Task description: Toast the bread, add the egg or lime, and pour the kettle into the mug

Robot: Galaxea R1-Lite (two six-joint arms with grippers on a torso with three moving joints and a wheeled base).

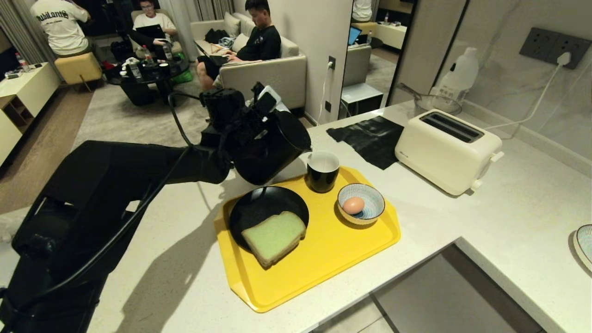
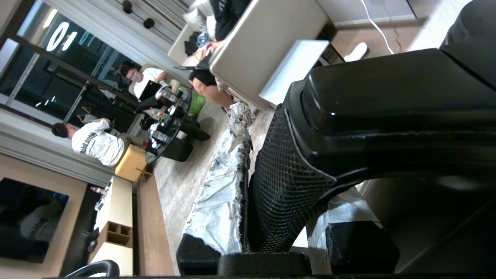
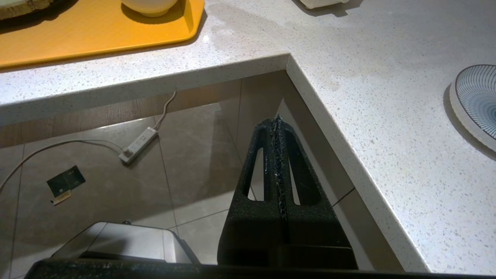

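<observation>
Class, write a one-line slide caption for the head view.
Left gripper tips the black kettle toward the mug on the yellow tray.

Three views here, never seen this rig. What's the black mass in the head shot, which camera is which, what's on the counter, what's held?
The black mass is the robot's left arm; its left gripper is shut on the kettle, tipped toward the mug. Top picture: head camera. The other two: wrist cameras. The left wrist view shows the kettle's handle up close. The right gripper is shut, empty, parked below the counter edge. On the yellow tray: bread on a black plate, egg in a striped bowl. The toaster stands beside it.
</observation>
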